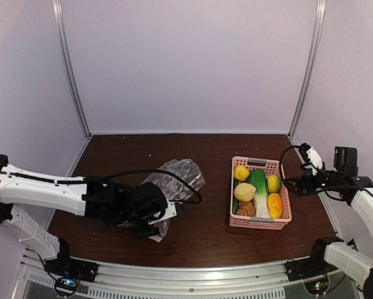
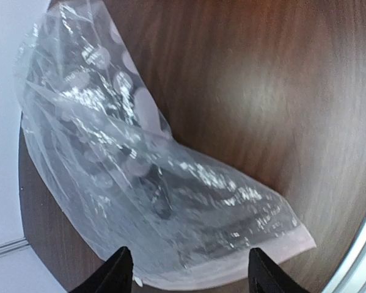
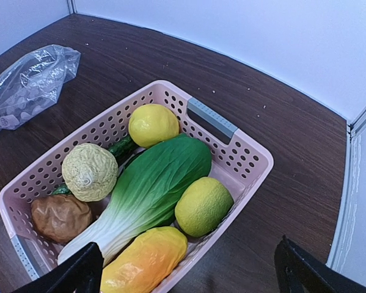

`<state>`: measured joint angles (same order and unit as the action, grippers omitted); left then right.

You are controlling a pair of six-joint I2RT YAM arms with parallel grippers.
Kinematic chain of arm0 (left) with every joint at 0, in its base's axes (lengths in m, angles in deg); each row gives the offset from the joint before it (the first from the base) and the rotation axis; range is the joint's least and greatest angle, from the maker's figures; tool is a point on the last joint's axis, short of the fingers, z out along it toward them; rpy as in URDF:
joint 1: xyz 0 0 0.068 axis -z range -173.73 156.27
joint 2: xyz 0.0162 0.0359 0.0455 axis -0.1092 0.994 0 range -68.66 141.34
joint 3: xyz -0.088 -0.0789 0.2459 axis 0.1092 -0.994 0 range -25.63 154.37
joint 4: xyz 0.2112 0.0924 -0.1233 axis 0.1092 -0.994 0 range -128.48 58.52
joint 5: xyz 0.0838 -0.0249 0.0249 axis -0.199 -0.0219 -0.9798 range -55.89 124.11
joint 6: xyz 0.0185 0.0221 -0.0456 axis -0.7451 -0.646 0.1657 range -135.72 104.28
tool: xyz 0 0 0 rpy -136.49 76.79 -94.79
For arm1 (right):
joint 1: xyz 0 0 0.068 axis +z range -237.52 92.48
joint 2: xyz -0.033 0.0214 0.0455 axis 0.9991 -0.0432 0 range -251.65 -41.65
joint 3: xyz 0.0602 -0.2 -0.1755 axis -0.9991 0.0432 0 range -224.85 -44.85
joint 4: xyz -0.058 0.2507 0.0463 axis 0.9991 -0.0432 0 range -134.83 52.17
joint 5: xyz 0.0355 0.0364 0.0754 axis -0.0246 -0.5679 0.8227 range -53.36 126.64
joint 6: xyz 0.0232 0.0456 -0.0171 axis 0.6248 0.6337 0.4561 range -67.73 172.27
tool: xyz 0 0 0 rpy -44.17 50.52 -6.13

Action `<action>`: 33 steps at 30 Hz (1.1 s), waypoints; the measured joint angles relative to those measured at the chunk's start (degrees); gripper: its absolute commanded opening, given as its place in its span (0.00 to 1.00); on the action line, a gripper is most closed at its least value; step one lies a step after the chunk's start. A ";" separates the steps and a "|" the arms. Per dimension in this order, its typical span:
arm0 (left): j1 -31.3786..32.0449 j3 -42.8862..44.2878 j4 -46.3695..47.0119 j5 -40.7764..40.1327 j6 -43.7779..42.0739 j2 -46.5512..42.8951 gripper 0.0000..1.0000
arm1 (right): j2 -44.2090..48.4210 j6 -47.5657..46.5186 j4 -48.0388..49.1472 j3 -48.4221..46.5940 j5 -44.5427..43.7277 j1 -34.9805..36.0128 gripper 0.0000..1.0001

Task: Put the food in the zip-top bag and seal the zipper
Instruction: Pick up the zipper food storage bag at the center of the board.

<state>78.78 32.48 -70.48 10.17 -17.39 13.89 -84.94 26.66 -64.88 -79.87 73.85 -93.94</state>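
The clear zip-top bag (image 1: 175,176) with pale dots lies crumpled on the brown table, left of centre. It fills the left wrist view (image 2: 140,171) and shows far left in the right wrist view (image 3: 30,82). Its pale zipper strip (image 2: 256,261) runs along the near edge. My left gripper (image 1: 167,220) (image 2: 192,276) is open, its jaws either side of that edge, holding nothing. The food lies in the pink basket (image 1: 259,164) (image 3: 257,160): two lemons (image 3: 153,124) (image 3: 203,206), bok choy (image 3: 155,180), an orange-yellow piece (image 3: 145,259), brown bread (image 3: 59,217). My right gripper (image 1: 302,169) (image 3: 192,274) is open and empty to the right of the basket.
A pale green crinkled ball (image 3: 90,171) and a dark green vegetable (image 3: 119,148) also lie in the basket. White walls close the table at the back and sides. A metal rail (image 1: 192,274) runs along the near edge. A black cable (image 1: 155,171) loops over the left arm.
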 measured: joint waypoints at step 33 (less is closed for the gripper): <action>2.56 -16.79 16.85 -24.24 -29.05 6.36 0.07 | 0.15 -0.17 -0.68 -0.26 0.63 0.00 0.96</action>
<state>81.34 15.69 -53.63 -14.07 -46.44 20.25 -84.79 26.49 -65.56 -80.13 74.49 -93.94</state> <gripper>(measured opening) 0.263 0.982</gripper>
